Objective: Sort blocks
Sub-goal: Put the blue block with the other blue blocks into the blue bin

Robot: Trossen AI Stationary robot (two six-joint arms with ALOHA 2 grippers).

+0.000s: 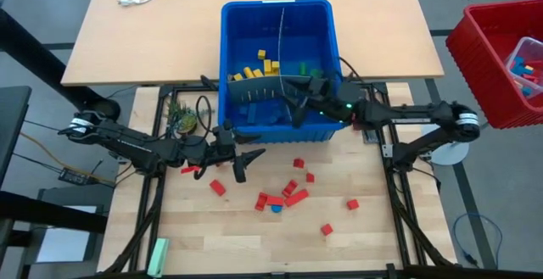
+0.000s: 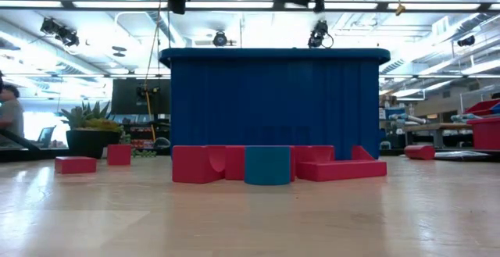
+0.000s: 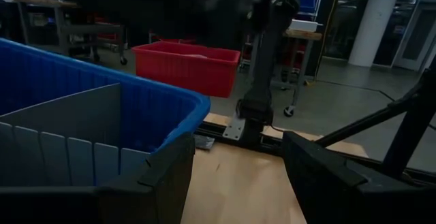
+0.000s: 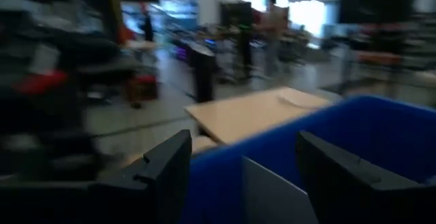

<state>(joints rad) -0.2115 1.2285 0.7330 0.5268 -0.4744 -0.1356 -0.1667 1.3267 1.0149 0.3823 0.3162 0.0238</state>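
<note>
red blocks [image 1: 288, 194] lie on the worktop [image 1: 254, 241] near the blue bin [image 1: 233, 25]. the left end effector [image 1: 240, 167] is spread wide over them. the right end effector [image 1: 297, 109] is spread over the bin, holding nothing.

red crate [image 1: 501, 58] cut off, right wrist view blurred

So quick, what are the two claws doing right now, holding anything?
Left gripper: open, empty, above the table just in front of the blue bin.
Right gripper: open, empty, over the bin.
</note>
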